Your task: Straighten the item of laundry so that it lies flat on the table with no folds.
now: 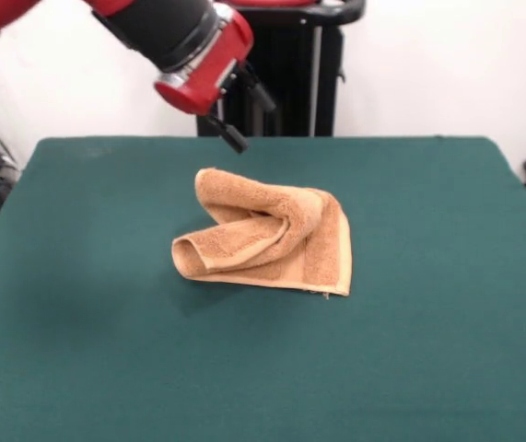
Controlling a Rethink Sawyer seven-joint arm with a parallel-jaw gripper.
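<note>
Towel (267, 241) rumpled, long axis left-right on table (447, 350)

No legible text, label, brand, number or sign is presented in the front view. No print is shown on the towel (267, 239), and its small tag at the lower hem is too small for any marking to be read. No lettering is visible on the red and black arm housing (198, 51) or on the table (428, 350).

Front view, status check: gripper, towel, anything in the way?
Gripper open, raised behind the towel, holding nothing. Towel crumpled, folded over itself on table. No obstruction.
</note>
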